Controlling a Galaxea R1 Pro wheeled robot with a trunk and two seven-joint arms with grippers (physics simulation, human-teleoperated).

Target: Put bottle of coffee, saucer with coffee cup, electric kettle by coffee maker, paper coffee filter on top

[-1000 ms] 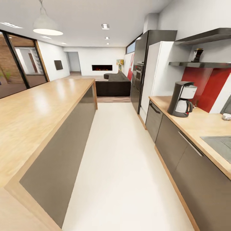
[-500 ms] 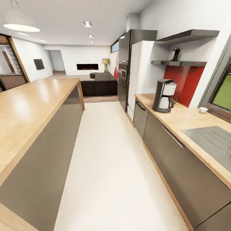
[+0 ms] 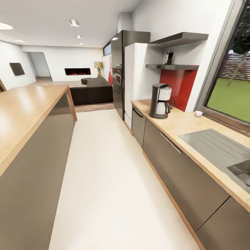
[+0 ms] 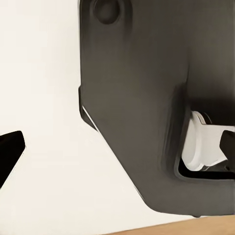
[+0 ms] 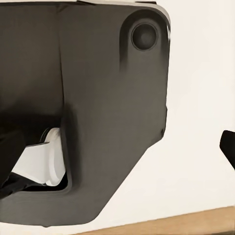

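Nearest, the wrist views showed each arm hanging over pale floor beside the robot's own dark base. Of the left gripper [image 4: 117, 147] and the right gripper [image 5: 117, 147], dark fingertips [image 4: 11, 147] sat at both edges with nothing between them, so both sets of jaws stood wide apart and held nothing.

In the head view the kitchen countertop [image 3: 180, 126] ran along the right, its steel sink [image 3: 222, 147] closest. Further along lay a small white object [image 3: 198, 113] under the window, too small to identify. Beyond it stood the coffee maker [image 3: 159, 100], already on the worktop where the task wants it. Above, on the lower kitchen shelf [image 3: 172, 66], sat the bottle of coffee [image 3: 169, 57], not yet fetched. No label or writing was legible anywhere.
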